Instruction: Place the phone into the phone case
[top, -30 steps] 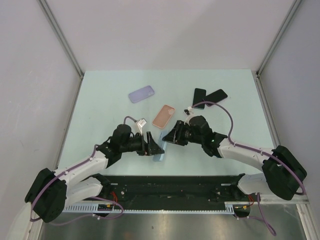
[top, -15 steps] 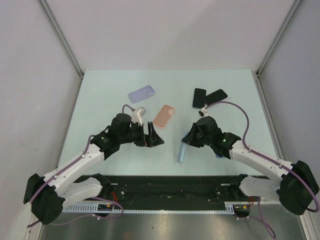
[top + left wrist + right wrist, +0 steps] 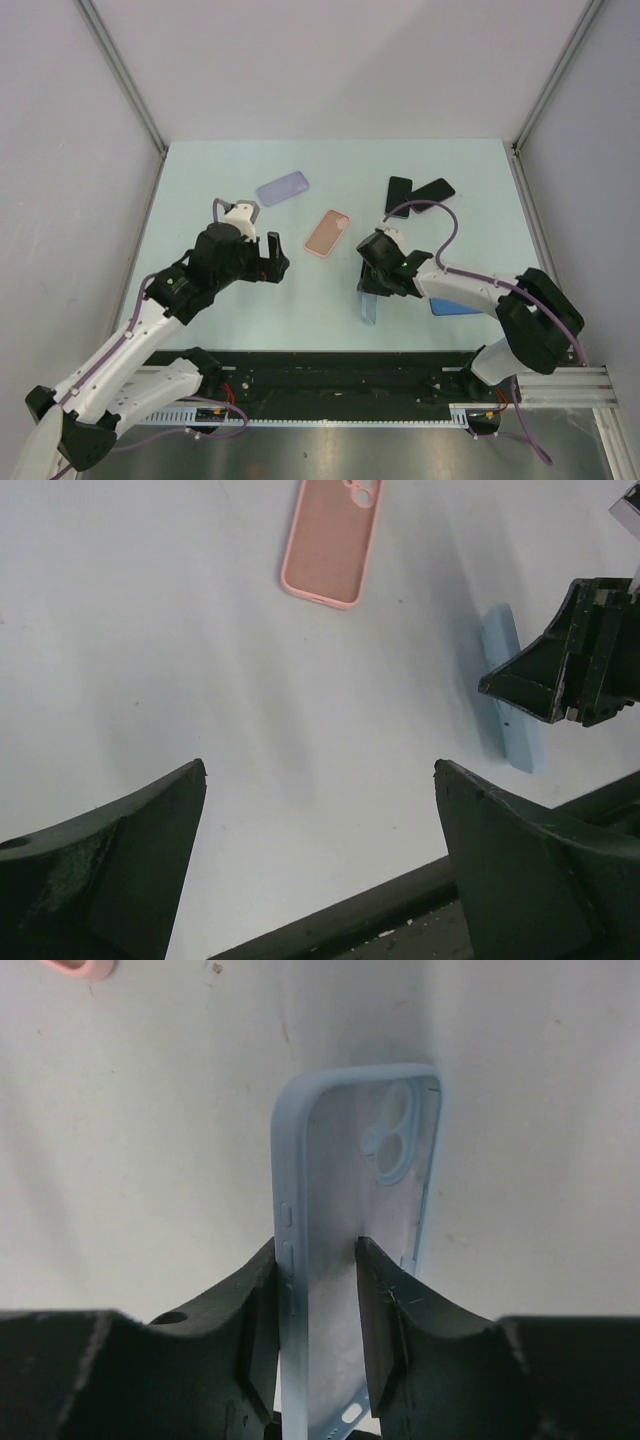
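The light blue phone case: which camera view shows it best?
Right wrist view: the light blue case fills it, empty, camera cutout clear, one wall inside the right tool. Top view shows it small; left wrist, only its edge.

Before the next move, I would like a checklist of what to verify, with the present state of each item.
1. Left gripper open and empty: ok.
2. Right gripper firm on the light blue case: cannot tell. Its fingers straddle one long side wall, but contact on both sides does not show.
3. Case lying flat, hollow side up: not ok. It stands on a long edge.
4. A phone free to pick: ok. Two black phones lie at the far right of the table, with no gripper near them.
5. Phone seated in the case: not ok. The case is empty.
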### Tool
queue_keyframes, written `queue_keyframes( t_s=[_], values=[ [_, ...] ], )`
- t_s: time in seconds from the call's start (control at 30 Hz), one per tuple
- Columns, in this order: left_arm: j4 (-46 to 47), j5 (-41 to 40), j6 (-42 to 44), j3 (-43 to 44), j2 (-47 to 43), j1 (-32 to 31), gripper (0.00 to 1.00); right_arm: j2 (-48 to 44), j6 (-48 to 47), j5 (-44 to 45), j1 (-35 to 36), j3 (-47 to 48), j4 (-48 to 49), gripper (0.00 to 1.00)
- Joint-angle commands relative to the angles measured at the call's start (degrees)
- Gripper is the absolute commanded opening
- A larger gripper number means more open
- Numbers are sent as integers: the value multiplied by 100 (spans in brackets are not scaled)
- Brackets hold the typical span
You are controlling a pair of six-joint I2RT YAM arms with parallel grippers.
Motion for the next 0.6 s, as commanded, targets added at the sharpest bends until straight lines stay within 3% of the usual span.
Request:
queue_keyframes(
  t_s=[0.0, 0.27, 0.37, 0.4, 0.43, 0.57],
  values=[
    [-169, -677, 163, -93, -319, 4, 100, 460, 249, 149, 36, 546, 311, 39],
    [-239, -766, 119, -93, -338, 4, 100, 233, -418, 141, -402, 723, 433, 61],
    [-248, -740, 163, -75, -355, 4, 100, 171, -1015, 263, -894, 784, 583, 69],
    [-248, -731, 172, -93, -364, 13, 100, 162, -1113, 316, -1052, 819, 557, 78],
    [-240, -714, 163, -84, -399, 4, 100, 171, -1209, 377, -1410, 863, 548, 82],
    [-213, -573, 181, -110, -434, 4, 100, 477, -1524, 1121, -2064, 1179, 810, 87]
  ],
)
